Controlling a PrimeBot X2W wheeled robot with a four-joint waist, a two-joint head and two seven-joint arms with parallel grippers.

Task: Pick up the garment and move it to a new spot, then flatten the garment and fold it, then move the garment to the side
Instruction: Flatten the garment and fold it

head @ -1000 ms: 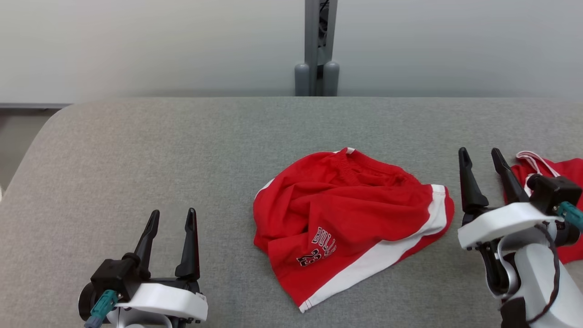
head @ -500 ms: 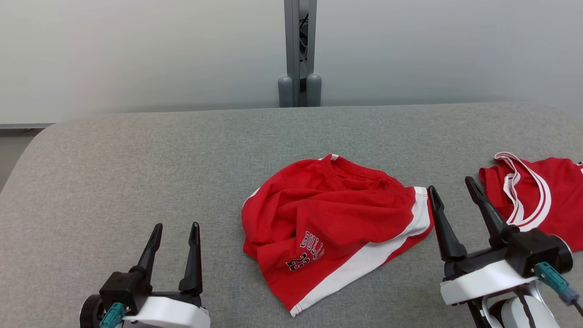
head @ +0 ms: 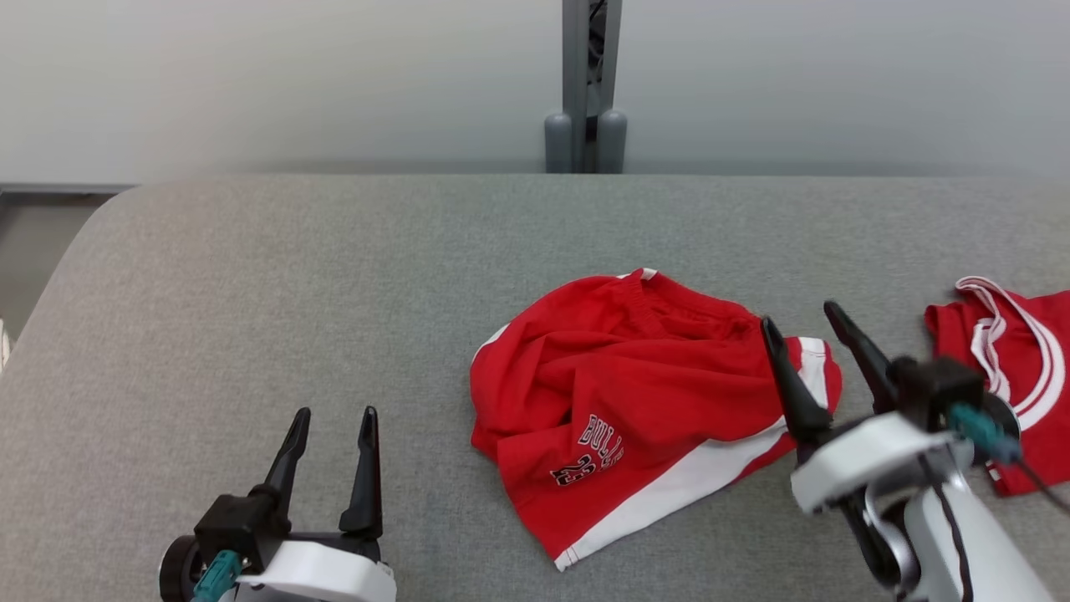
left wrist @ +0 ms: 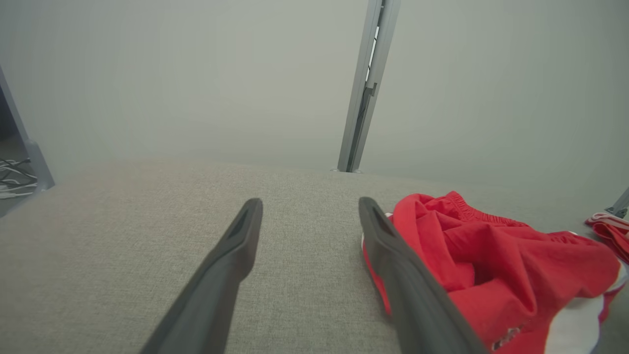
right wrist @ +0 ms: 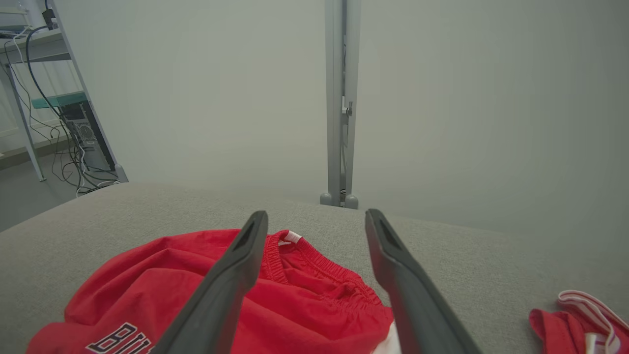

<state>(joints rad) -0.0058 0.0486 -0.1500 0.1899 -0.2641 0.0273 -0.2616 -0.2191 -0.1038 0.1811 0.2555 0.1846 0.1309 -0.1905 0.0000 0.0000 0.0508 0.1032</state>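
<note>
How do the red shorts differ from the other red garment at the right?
The shorts lie whole in the head view, crumpled; the second garment is cut off by the right edge. The shorts bear a broad white stripe and lettering; the second garment shows narrow white-edged loops. Both are red and white, on the grey surface.

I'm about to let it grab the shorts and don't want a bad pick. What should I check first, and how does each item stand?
1. The right gripper open and empty: ok.
2. The left gripper open and empty: ok.
3. The right gripper lined up with the red shorts: ok, it is at their right edge.
4. Whether the right gripper touches the cloth: no, it is above the cloth.
5. The red shorts lying flat: not ok, they are crumpled.
6. The second red garment apart from the red shorts: ok, the grey table shows between them.
</note>
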